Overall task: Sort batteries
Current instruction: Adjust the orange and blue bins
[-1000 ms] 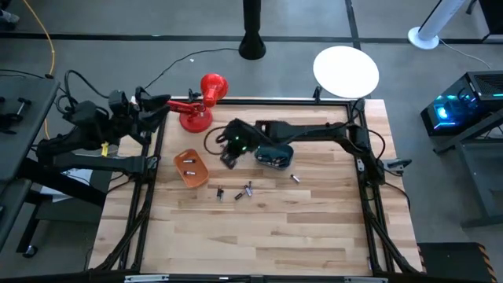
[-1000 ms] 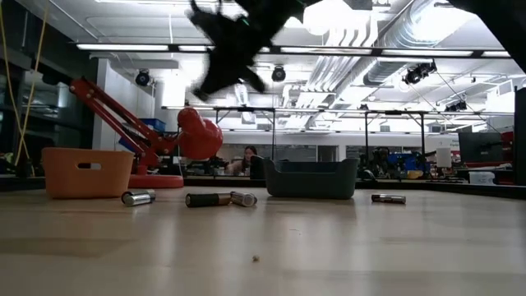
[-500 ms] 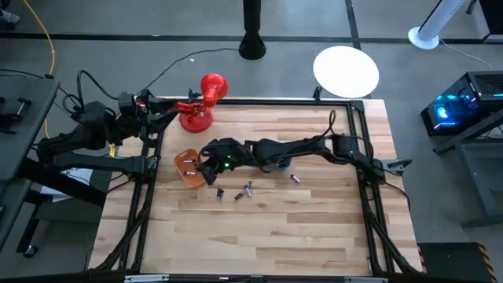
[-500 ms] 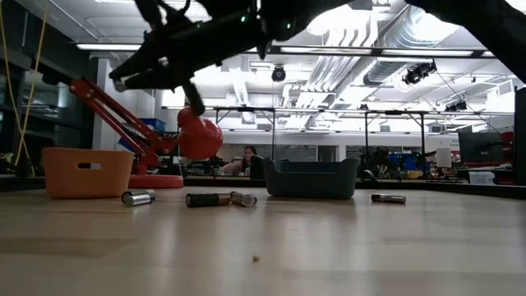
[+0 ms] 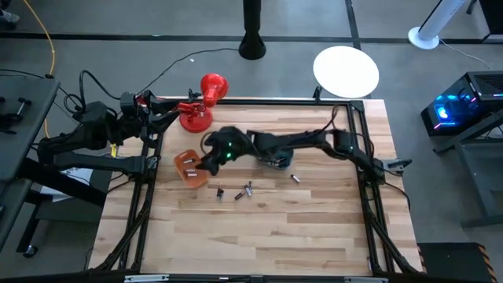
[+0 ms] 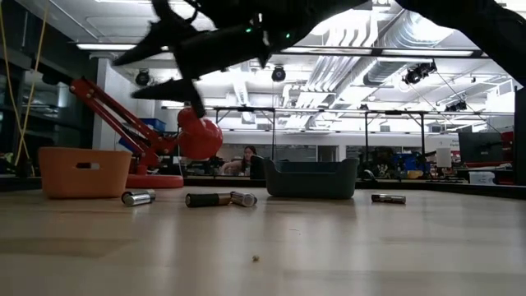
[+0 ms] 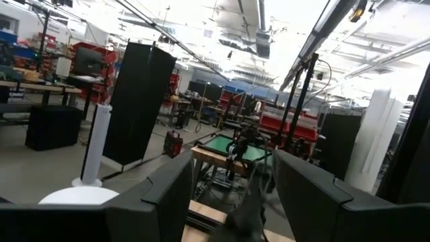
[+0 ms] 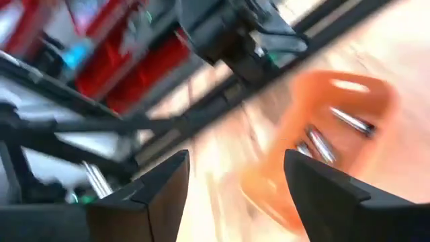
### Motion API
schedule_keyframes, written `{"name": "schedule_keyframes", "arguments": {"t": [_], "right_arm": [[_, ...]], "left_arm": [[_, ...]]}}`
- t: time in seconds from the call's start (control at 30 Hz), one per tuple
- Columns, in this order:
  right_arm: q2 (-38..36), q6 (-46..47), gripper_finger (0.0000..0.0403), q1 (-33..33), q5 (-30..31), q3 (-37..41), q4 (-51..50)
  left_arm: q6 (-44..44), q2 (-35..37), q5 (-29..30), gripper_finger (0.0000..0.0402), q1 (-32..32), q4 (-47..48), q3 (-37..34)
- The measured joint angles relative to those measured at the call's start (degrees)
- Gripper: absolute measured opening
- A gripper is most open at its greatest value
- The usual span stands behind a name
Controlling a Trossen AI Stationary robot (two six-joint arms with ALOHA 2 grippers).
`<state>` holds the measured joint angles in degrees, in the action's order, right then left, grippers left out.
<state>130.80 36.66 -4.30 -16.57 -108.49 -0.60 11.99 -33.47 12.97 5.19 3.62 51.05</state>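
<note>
Several batteries lie loose on the wooden table: most in a cluster [image 5: 238, 192] [image 6: 208, 199] and one apart [image 5: 296, 178] [image 6: 388, 198]. At the table's left stands an orange bin [image 5: 191, 167] [image 6: 82, 172] with silvery batteries [image 8: 332, 131] lying in it. A teal bin [image 5: 277, 159] [image 6: 311, 178] shows partly under my right arm. My right gripper [image 5: 206, 164] [image 6: 146, 72] [image 8: 235, 181] hangs open above the orange bin's right rim, nothing between its fingers. My left gripper [image 5: 157, 110] [image 7: 232, 195] stands open off the table's far left corner, pointing into the room.
A red desk lamp [image 5: 200, 102] [image 6: 177, 136] stands at the table's far left, just behind the orange bin. A black frame rail [image 5: 153, 149] runs along the table's left edge. The near half of the table [image 5: 267, 236] is bare wood.
My right gripper has swung from beside the teal bin toward the table's left, come over the orange bin, tipped from steeply down to nearly level, and opened. The loose batteries on the table have stayed put.
</note>
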Motion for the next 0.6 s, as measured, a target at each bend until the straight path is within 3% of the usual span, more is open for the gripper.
{"name": "schedule_keyframes", "arguments": {"t": [0.13, 0.3, 0.43, 0.53, 0.6], "right_arm": [[-5.2, -13.2, 0.0232, -1.2, 3.0, 0.0, -18.9], [-10.6, -26.8, 0.0215, -2.0, 16.7, -0.1, -43.4], [-16.2, -31.2, 0.0194, -4.2, 22.9, 2.9, -54.8], [-23.1, -31.1, 0.0172, -6.4, 23.8, 9.7, -56.4], [-29.3, -29.2, 0.0148, -7.9, 25.2, 15.9, -56.4]], "left_arm": [[1.0, -0.6, 0.0, 0.0193, 0.0, 1.4, 0.1], [8.7, -3.4, 1.1, 0.0178, -0.3, 14.9, 0.1], [18.4, -8.3, 5.2, 0.0110, -2.5, 32.0, -1.8], [25.3, -12.8, 5.2, 0.0031, -4.8, 37.5, -6.1], [30.2, -15.7, 4.7, 0.0011, -6.4, 39.2, -8.9]]}}
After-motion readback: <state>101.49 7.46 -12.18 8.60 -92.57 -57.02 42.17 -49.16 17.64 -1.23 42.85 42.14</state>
